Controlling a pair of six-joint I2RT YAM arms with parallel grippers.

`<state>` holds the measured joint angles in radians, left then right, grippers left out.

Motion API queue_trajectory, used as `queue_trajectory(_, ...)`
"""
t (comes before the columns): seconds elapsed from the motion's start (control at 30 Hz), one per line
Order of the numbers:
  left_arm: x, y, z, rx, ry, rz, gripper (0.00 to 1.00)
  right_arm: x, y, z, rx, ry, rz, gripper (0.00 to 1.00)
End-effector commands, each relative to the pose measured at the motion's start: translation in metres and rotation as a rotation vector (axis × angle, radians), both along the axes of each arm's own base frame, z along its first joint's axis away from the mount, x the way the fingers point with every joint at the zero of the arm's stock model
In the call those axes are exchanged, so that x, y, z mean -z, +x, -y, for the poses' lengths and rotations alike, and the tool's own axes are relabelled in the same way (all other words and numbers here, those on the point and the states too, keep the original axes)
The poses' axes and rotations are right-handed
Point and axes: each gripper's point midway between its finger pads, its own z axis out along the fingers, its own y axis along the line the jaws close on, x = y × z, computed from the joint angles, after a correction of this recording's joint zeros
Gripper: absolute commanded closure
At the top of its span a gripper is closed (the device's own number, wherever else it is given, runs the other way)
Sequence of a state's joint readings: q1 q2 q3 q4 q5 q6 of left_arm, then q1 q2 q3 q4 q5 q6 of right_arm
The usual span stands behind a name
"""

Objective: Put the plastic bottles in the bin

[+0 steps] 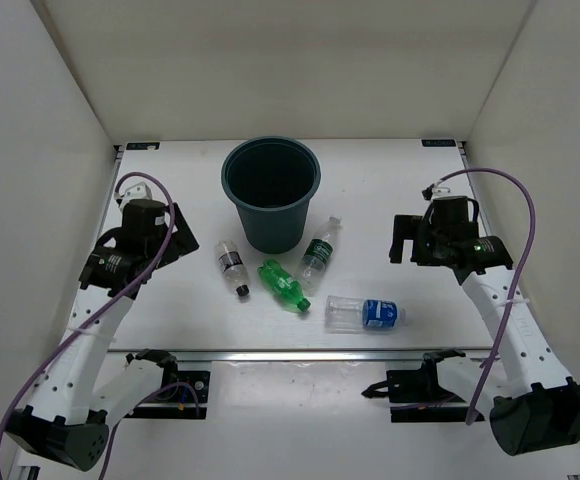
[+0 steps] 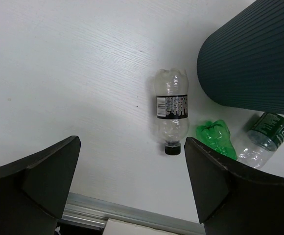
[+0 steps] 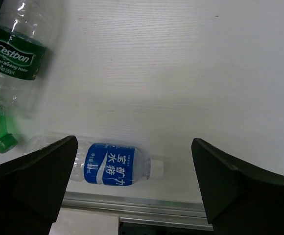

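The dark teal bin (image 1: 273, 228) stands upright at the table's middle back. Four plastic bottles lie in front of it: a clear one with a black label and black cap (image 1: 232, 267), an all-green one (image 1: 283, 285), a clear one with a dark green label (image 1: 319, 255), and a clear one with a blue label and white cap (image 1: 365, 313). My left gripper (image 1: 177, 241) is open and empty, left of the black-label bottle (image 2: 171, 112). My right gripper (image 1: 401, 240) is open and empty, right of the bottles and above the blue-label bottle (image 3: 110, 164).
White walls enclose the table on three sides. A metal rail (image 1: 310, 355) runs along the near edge. The left wrist view shows the bin's wall (image 2: 252, 58), the green bottle (image 2: 215, 137) and the green-label bottle (image 2: 264, 139); the latter also shows in the right wrist view (image 3: 14, 58).
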<state>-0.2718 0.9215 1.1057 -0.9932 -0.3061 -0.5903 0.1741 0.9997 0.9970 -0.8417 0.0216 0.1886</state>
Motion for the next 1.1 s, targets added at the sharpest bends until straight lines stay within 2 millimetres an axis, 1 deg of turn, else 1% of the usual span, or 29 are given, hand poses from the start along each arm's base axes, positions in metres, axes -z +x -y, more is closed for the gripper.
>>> queue_trajectory(0.0,0.000,0.000,0.004,0.017,-0.002,0.003,0.01,-0.009,-0.001,-0.014,-0.104,0.054,0.005,0.01)
queue_trajectory(0.03,0.001,0.000,0.003,0.016,-0.001,0.003,0.01,-0.005,-0.002,-0.021,-0.144,0.056,-0.005,0.01)
queue_trajectory(0.07,0.002,0.000,0.003,0.022,-0.004,-0.001,0.01,-0.007,-0.001,-0.020,-0.152,0.041,0.003,0.01)
queue_trajectory(0.13,0.008,-0.003,0.002,0.022,0.005,-0.015,0.01,-0.003,-0.009,-0.037,-0.247,0.003,0.005,0.00)
queue_trajectory(0.17,0.010,-0.004,0.002,0.023,0.004,-0.019,0.01,-0.003,-0.008,-0.034,-0.237,-0.034,0.016,0.01)
queue_trajectory(0.23,0.016,-0.006,0.006,0.039,-0.009,-0.025,0.02,0.004,-0.018,-0.053,-0.309,-0.044,0.013,0.01)
queue_trajectory(0.27,0.016,-0.006,0.008,0.047,-0.019,-0.023,0.02,0.005,-0.021,-0.059,-0.335,-0.051,0.012,0.01)
queue_trajectory(0.3,0.021,-0.008,0.009,0.044,-0.033,-0.035,0.02,0.006,-0.023,-0.063,-0.357,-0.049,0.020,0.01)
queue_trajectory(0.37,0.029,-0.010,0.012,0.058,-0.038,-0.051,0.01,0.011,-0.037,-0.083,-0.481,-0.015,0.017,0.01)
queue_trajectory(0.4,0.032,-0.011,0.014,0.065,-0.044,-0.058,0.01,0.011,-0.040,-0.088,-0.511,-0.005,0.024,0.01)
queue_trajectory(0.47,0.038,-0.013,0.014,0.062,-0.043,-0.064,0.01,0.018,-0.061,-0.106,-0.628,0.015,0.013,0.01)
queue_trajectory(0.5,0.041,-0.013,0.014,0.062,-0.046,-0.070,0.02,0.027,-0.073,-0.114,-0.683,0.017,-0.021,0.01)
queue_trajectory(0.57,0.048,-0.015,0.013,0.067,-0.040,-0.091,0.01,0.041,-0.089,-0.120,-0.736,0.017,-0.077,0.01)
queue_trajectory(0.6,0.047,-0.014,0.014,0.073,-0.041,-0.091,0.01,0.049,-0.095,-0.120,-0.758,0.011,-0.117,0.01)
queue_trajectory(0.63,0.051,-0.015,0.015,0.075,-0.040,-0.102,0.01,0.058,-0.100,-0.117,-0.757,-0.004,-0.151,0.01)
queue_trajectory(0.67,0.050,-0.015,0.015,0.077,-0.037,-0.101,0.01,0.065,-0.103,-0.118,-0.763,0.000,-0.176,0.01)
queue_trajectory(0.7,0.051,-0.016,0.014,0.073,-0.038,-0.102,0.01,0.063,-0.104,-0.125,-0.806,0.027,-0.167,0.01)
queue_trajectory(0.77,0.052,-0.017,0.015,0.083,-0.034,-0.104,0.01,0.072,-0.105,-0.127,-0.831,0.026,-0.192,0.00)
queue_trajectory(0.8,0.053,-0.019,0.015,0.084,-0.043,-0.111,0.01,0.072,-0.106,-0.130,-0.845,0.036,-0.200,0.01)
queue_trajectory(0.9,0.056,-0.023,0.007,0.066,-0.016,-0.122,0.01,0.088,-0.112,-0.129,-0.871,-0.016,-0.244,0.01)
queue_trajectory(0.97,0.058,-0.024,0.007,0.065,-0.019,-0.125,0.02,0.097,-0.111,-0.127,-0.864,-0.046,-0.272,0.00)
queue_trajectory(1.07,0.061,-0.026,0.006,0.064,-0.012,-0.132,0.01,0.102,-0.100,-0.123,-0.860,-0.116,-0.268,0.01)
